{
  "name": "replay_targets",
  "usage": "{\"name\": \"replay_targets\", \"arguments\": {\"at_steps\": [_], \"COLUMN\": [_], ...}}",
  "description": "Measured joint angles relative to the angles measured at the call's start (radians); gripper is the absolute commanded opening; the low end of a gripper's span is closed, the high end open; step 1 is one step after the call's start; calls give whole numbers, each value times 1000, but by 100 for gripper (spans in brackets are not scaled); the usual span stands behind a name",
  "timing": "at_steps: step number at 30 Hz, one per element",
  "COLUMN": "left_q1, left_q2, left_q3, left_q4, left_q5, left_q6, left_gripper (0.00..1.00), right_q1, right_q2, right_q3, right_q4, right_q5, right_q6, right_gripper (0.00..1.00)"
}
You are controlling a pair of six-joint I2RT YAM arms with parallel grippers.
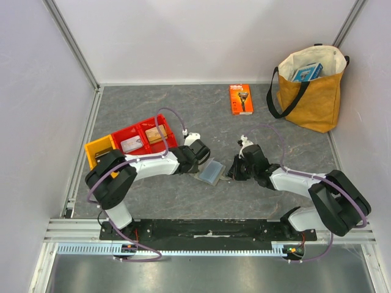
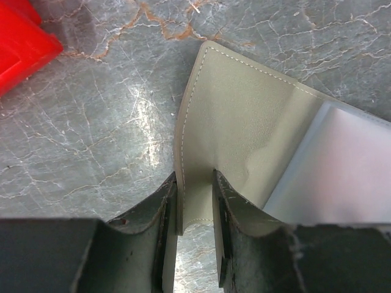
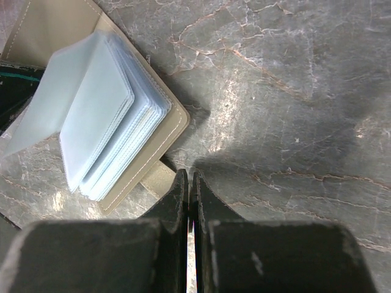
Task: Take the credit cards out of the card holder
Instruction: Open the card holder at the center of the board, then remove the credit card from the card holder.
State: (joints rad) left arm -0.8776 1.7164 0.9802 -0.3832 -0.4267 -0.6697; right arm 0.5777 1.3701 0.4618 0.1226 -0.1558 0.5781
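We see the card holder (image 1: 212, 173) lying open on the bench (image 1: 183, 104), right btw the two arms, light blue sleeves fanned out on top. Left pincer (image 2: 194, 183) is part open around the edge of the grey cover flap, one finger each side. Right pincer (image 3: 189, 180) is pressed together w/ nothing in it, tips just beside the closing tab (image 3: 156, 178); we can't tell if it's touching. Red bins (image 1: 143, 137) sit behind the left arm, orange razor pkg (image 1: 241, 99) well apart at the back.
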Motion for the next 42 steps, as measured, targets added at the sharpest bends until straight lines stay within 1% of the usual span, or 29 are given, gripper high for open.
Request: {"name": "replay_targets", "arguments": {"at_steps": [1, 4, 5, 6, 8, 9, 10, 12, 15, 19, 23, 28, 35, 42], "left_q1": [3, 10, 11, 12, 12, 12, 11, 6, -1, -13, -19, -21, -21, -21], "left_q2": [-8, -29, -35, -39, -47, -51, -54, -60, -67, -72, -76, -76, -76, -77], "left_q3": [-10, -38, -46, -51, -58, -60, -61, -64, -66, -67, -71, -71, -77, -79], "left_q4": [10, 36, 42, 46, 51, 53, 53, 53, 52, 50, 49, 49, 55, 56], "left_q5": [13, 45, 56, 65, 84, 92, 97, 100, 112, 117, 119, 123, 126, 136], "left_q6": [-5, -22, -26, -30, -40, -43, -45, -49, -53, -59, -68, -75, -85, -88], "left_gripper": [33, 32, 32, 26, 25, 21, 21, 20, 20, 20, 19, 19, 18, 18], "right_q1": [0, 0, 0, 0, 0, 0, 0, 0, 0, 0, 0, 0, 0, -1], "right_q2": [0, 0, -1, -3, -18, -28, -39, -66, -105, -151, -149, -100, -29, 18], "right_q3": [5, 19, 25, 33, 50, 59, 70, 101, 145, 187, 194, 152, 42, 9], "right_q4": [-8, -32, -42, -57, -85, -98, -113, -150, -180, -187, -173, -103, -35, 37], "right_q5": [2, 8, 9, 11, 14, 15, 15, 16, 16, 8, -18, -40, -53, -72], "right_q6": [-4, -14, -18, -24, -34, -37, -41, -50, -53, -48, -25, 25, 83, 110], "right_gripper": [1, 14, 20, 25, 33, 37, 40, 43, 42, 31, 20, 14, 12, 11]}}
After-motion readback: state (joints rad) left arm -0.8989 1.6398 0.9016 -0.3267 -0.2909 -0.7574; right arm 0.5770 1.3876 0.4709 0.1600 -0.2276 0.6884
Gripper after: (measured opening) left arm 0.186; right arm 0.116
